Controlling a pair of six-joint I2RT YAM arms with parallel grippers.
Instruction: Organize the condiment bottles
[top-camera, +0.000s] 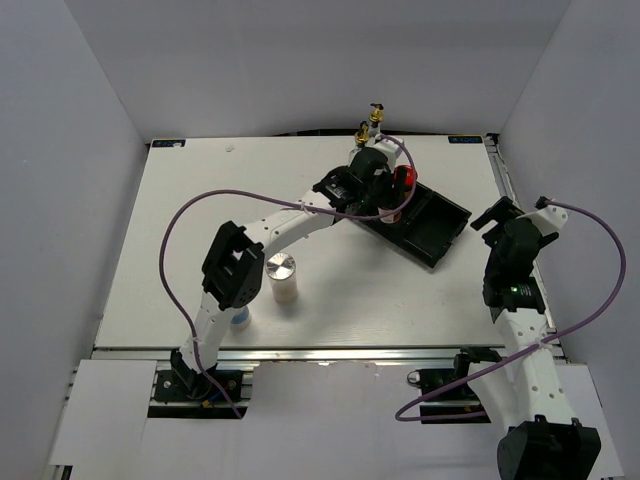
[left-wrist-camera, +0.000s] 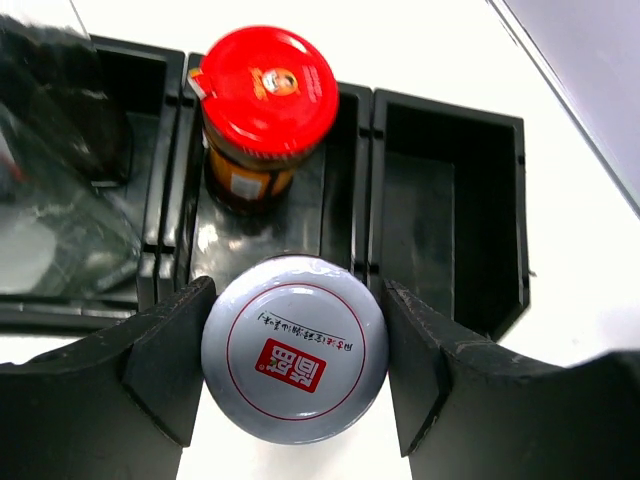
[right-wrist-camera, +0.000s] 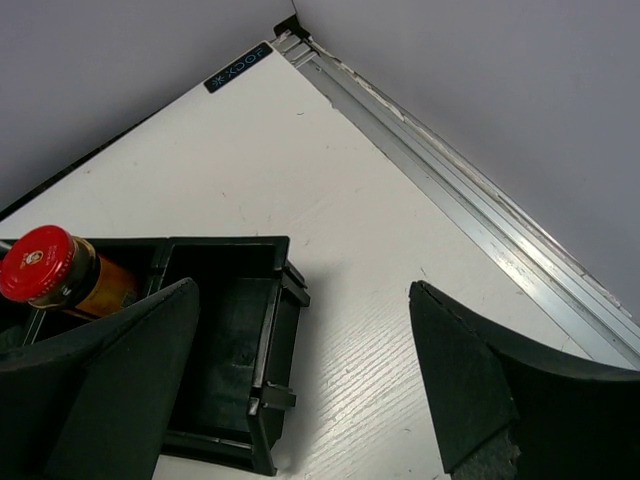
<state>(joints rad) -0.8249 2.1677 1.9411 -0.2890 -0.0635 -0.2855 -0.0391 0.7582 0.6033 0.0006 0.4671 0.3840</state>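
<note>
One red-lidded jar (left-wrist-camera: 265, 95) is standing in the tray's (left-wrist-camera: 450, 200) middle compartment while my left tool (left-wrist-camera: 295, 350) is clamping a silver-capped shaker (left-wrist-camera: 295, 375), my right tool (right-wrist-camera: 300, 370) gaping apart.

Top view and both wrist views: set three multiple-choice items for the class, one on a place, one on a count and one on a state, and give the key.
1. Where does the red-lidded jar stand?
A. on the bare table
B. in a compartment of the black tray
C. between the right gripper's fingers

2. How many glass bottles with gold pourers show in the top view?
A. one
B. four
C. two

3. The right gripper is:
A. open, with nothing between its fingers
B. shut on a shaker
C. shut on the tray's wall

Key:
1 B, as the left wrist view shows the jar inside the tray's walls.
2 C, as two gold tops stand side by side.
3 A, as its fingers stand wide apart and hold nothing.
</note>
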